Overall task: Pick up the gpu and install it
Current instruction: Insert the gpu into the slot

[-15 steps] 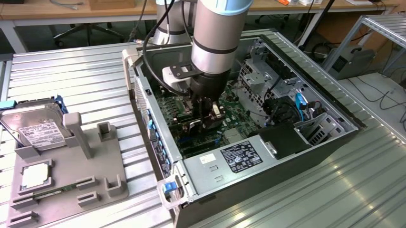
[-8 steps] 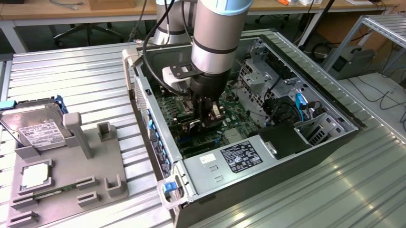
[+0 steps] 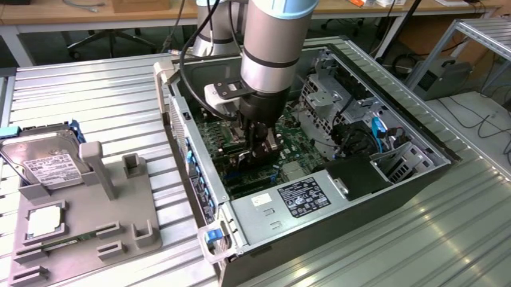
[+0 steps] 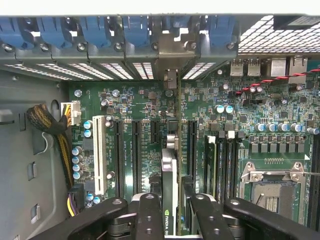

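Can't tell whether hand [image 4: 171, 202] is clamped on the gpu [image 4: 169, 170] standing edge-on inside it; any tilt could jam the card against the motherboard [image 4: 145, 107] just beyond.

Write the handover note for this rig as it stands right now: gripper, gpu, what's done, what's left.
Gripper: down inside the open PC case, astride the gpu; whether it is clamping cannot be told.
Gpu: on edge over the motherboard, in line with an expansion slot, bracket end toward the case's rear slot openings.
Done: gpu picked up and brought into the case.
Left: seating in the slot is not confirmed.
Also there: hard drive and CPU chip on the grey fixture at the exterior view's left.
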You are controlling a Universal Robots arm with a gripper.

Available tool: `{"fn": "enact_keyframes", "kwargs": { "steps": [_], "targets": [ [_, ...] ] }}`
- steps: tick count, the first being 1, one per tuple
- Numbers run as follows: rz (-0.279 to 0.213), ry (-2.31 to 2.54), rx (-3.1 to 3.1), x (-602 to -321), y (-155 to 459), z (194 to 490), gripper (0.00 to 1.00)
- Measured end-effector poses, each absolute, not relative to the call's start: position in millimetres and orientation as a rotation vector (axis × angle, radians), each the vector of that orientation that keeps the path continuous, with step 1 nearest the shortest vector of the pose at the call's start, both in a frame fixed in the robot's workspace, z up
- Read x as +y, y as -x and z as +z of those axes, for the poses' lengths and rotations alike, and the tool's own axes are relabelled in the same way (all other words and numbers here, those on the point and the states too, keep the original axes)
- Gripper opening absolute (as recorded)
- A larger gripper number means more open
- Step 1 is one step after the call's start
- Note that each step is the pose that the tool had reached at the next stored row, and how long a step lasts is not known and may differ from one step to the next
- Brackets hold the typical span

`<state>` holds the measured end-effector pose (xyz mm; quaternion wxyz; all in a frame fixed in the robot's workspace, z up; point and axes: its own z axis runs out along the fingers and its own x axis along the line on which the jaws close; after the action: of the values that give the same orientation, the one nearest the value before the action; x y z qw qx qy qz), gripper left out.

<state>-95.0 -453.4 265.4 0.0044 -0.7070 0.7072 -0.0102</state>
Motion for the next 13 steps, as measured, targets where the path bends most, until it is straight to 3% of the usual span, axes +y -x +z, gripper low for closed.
{"fn": "enact_keyframes", "kwargs": {
  "steps": [13],
  "targets": [
    [-0.032, 2.215, 2.216, -453.4, 97.7, 263.5, 0.27]
  ]
}}
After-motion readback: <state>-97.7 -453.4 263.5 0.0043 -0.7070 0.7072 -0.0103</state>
